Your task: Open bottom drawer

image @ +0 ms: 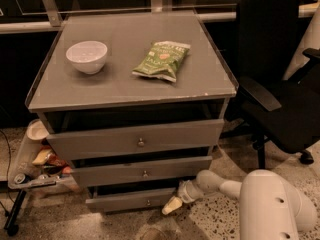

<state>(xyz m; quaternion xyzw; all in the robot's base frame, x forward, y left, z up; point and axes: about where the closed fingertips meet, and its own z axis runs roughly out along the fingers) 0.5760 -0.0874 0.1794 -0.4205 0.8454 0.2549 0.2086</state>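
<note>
The bottom drawer (131, 199) is the lowest, slimmest grey front of the grey cabinet (131, 86), with a small round metal knob (148, 202). It stands slightly out from the cabinet body. My gripper (171, 205) is low at the drawer's right end, just right of the knob, near the floor. The white arm (270, 204) comes in from the lower right. Above it are the mid-sized drawer (142, 171) and the tallest drawer (135, 139), each with one knob.
On the cabinet top lie a white bowl (87, 56) and a green chip bag (161, 59). A black office chair (280, 79) stands close on the right. A low rack with snacks (35, 164) stands at the left. The floor is speckled.
</note>
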